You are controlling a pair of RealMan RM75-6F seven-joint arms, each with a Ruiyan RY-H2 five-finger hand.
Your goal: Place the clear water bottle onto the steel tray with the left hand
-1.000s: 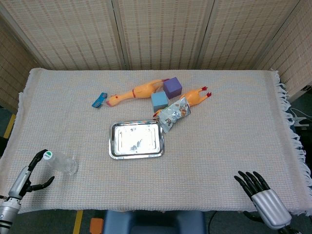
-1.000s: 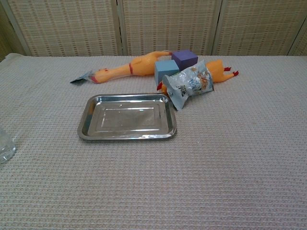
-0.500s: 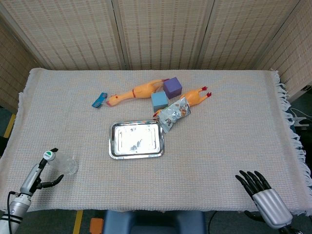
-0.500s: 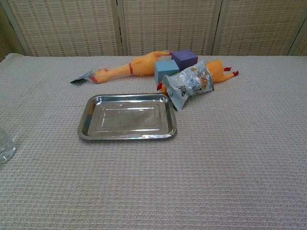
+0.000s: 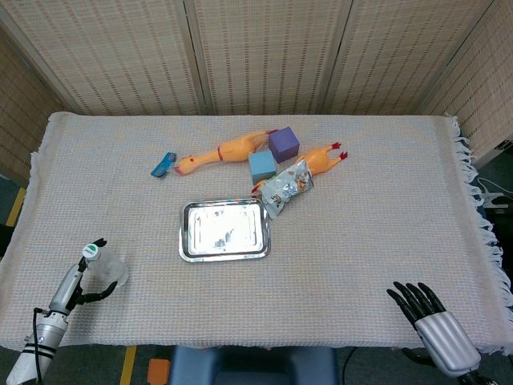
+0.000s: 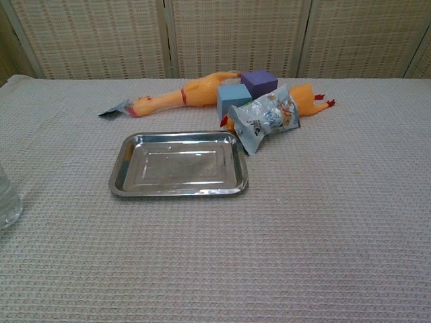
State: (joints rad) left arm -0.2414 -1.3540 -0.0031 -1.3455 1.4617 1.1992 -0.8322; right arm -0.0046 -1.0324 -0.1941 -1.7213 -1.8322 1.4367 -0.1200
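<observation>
The clear water bottle (image 5: 111,269) with a green cap stands tilted at the table's front left; the chest view shows only its edge (image 6: 6,200). My left hand (image 5: 78,281) grips it, with one finger by the cap and another below the body. The steel tray (image 5: 186,241) lies empty near the table's middle, to the right of the bottle, and its rim (image 6: 118,183) shows in the chest view. My right hand (image 5: 433,321) hovers at the front right corner, fingers spread, holding nothing.
Behind the tray lie two rubber chickens (image 5: 224,151), a blue cube (image 5: 261,167), a purple cube (image 5: 283,143), a silver snack bag (image 5: 287,186) and a small blue packet (image 5: 164,164). The cloth's fringed edge runs along the right side.
My left hand has shifted right and slightly away from the front edge around the bottle. The bottle has tipped slightly to the right, its cap moving right and its top rising in the chest view.
</observation>
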